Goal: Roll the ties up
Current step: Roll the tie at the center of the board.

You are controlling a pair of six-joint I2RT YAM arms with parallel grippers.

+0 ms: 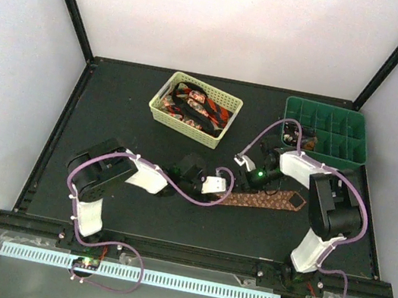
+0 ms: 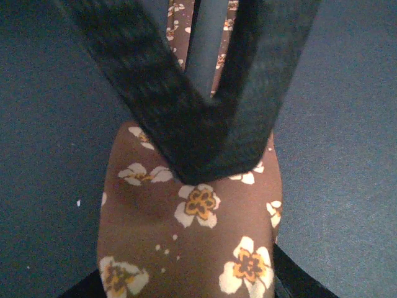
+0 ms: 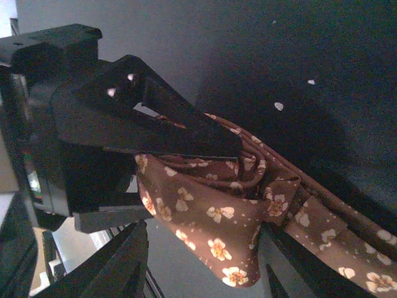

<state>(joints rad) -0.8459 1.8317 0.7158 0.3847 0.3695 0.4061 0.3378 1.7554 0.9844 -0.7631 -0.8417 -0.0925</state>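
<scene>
No legible text or labels

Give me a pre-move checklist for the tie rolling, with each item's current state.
1. Left gripper pinching the brown tie: ok, its fingers are on either side of the fabric.
2. Right gripper open: ok, jaws stand apart.
3. Roll in the left gripper: ok, the rolled fabric sits between the jaws, against the upper finger.
4. Roll tight: not ok, its folds sag loose.
5. Unrolled length flat on the table: ok in the top view.
6. Red-and-black ties out of the way: ok, in the yellow basket.
</scene>
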